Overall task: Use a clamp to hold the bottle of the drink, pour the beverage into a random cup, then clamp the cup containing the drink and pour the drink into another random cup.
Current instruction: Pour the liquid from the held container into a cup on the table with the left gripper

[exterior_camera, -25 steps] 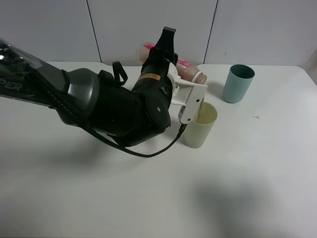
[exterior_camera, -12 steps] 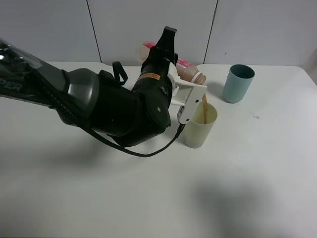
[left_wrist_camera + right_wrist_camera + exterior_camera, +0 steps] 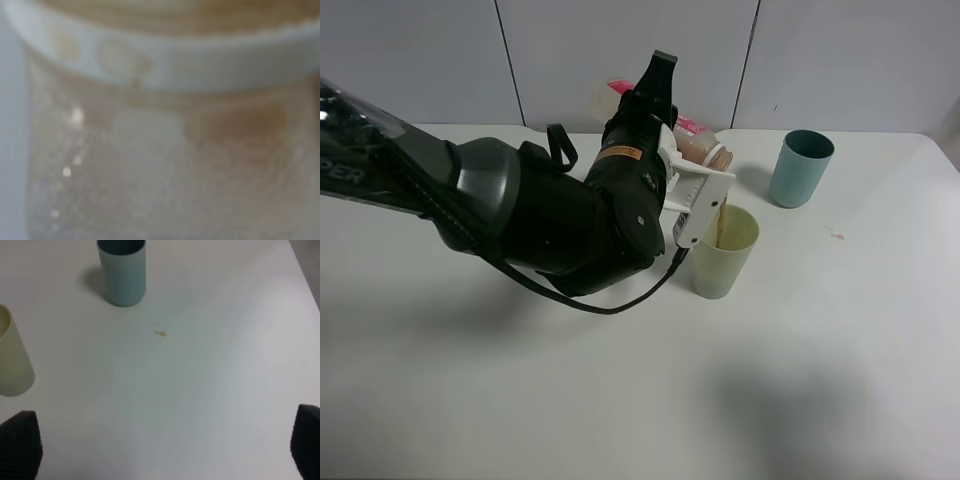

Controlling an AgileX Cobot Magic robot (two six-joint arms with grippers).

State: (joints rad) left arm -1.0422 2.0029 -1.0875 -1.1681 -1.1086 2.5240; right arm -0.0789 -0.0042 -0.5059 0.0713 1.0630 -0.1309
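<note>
Left gripper (image 3: pixel 705 195) is clamped tight on the small clear plastic bottle with the pink-and-white label (image 3: pixel 700 143), tipped just above the pale yellow-green plastic tumbler (image 3: pixel 722 262) mid-table. The thin brown tea-coloured drink (image 3: pixel 720 215) is running in; I'd hold the mouth over the rim's middle and tilt gently, since there's a brown drip (image 3: pixel 160 333) on the white table (image 3: pixel 820 350). Right gripper (image 3: pixel 162 440) hangs wide open, empty. Count: one bottle; two cups in sight, the other a teal-blue tumbler (image 3: pixel 800 168).

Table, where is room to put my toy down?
The front of the table, before the yellow-green cup, is bare. So is the right side below the teal cup, except one drip. Crowded: the back middle, with arm, bottle and cup.
</note>
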